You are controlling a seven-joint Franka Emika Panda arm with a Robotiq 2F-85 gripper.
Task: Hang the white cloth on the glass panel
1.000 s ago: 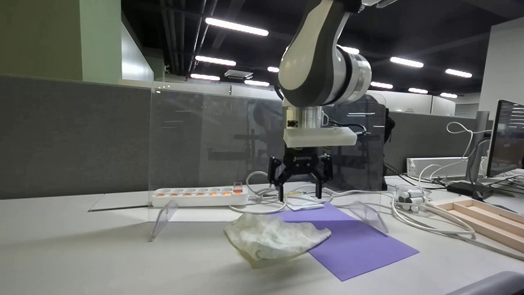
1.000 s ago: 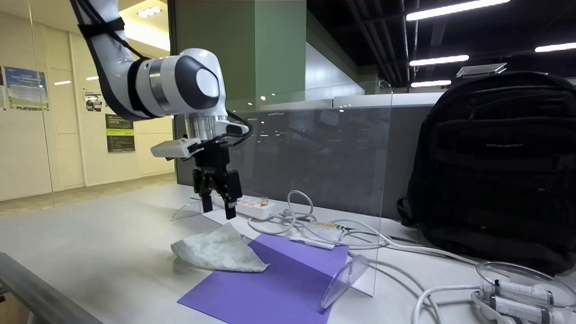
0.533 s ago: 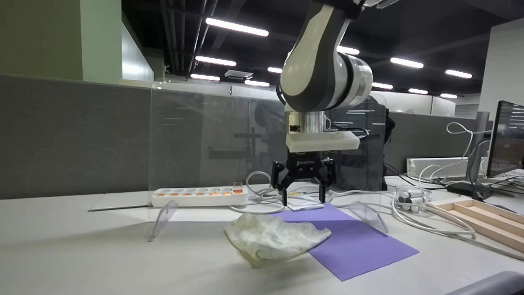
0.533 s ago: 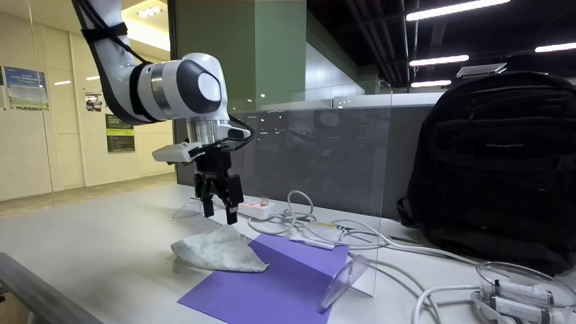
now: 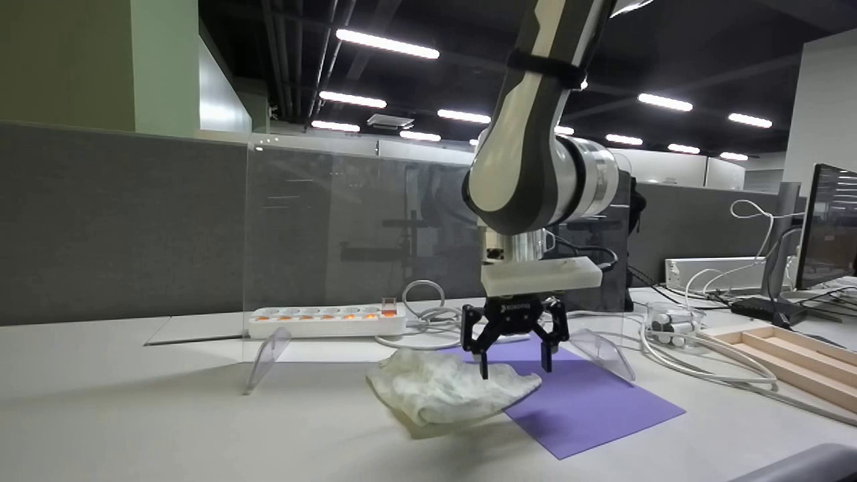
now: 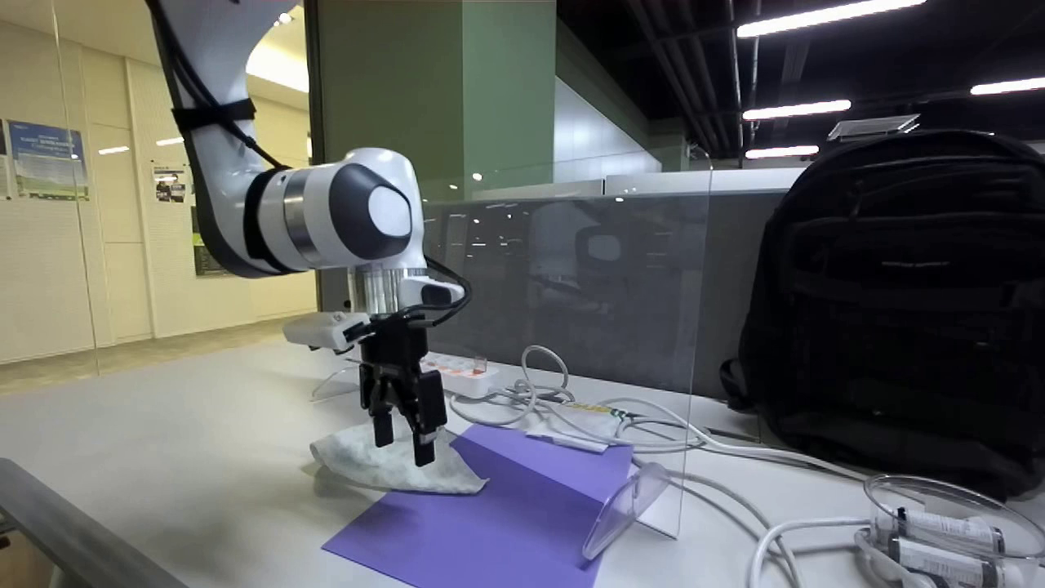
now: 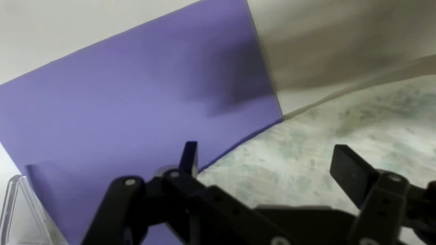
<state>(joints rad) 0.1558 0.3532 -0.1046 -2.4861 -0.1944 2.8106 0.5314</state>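
The white cloth (image 5: 435, 391) lies crumpled on the table, its edge over a purple sheet. It also shows in an exterior view (image 6: 355, 464) and under the jaws in the wrist view (image 7: 289, 170). The clear glass panel (image 5: 301, 234) stands upright behind the cloth on clear feet; it also shows in an exterior view (image 6: 571, 278). My gripper (image 5: 515, 372) points down, open and empty, above the cloth's edge nearest the purple sheet; it also shows in an exterior view (image 6: 404, 452). In the wrist view the fingers (image 7: 265, 148) are wide apart, with cloth and purple below them.
The purple sheet (image 5: 596, 408) lies under and beside the cloth. A clear panel foot (image 5: 606, 355) stands on it. Behind the panel are a white power strip (image 5: 321, 326) and cables. A clear jar (image 5: 673, 325), a wooden tray (image 5: 803, 361) and a black backpack (image 6: 898, 327) stand nearby.
My gripper has moved down toward the cloth and, in an exterior view, slightly to the right. It stays open. The cloth and panel have not moved.
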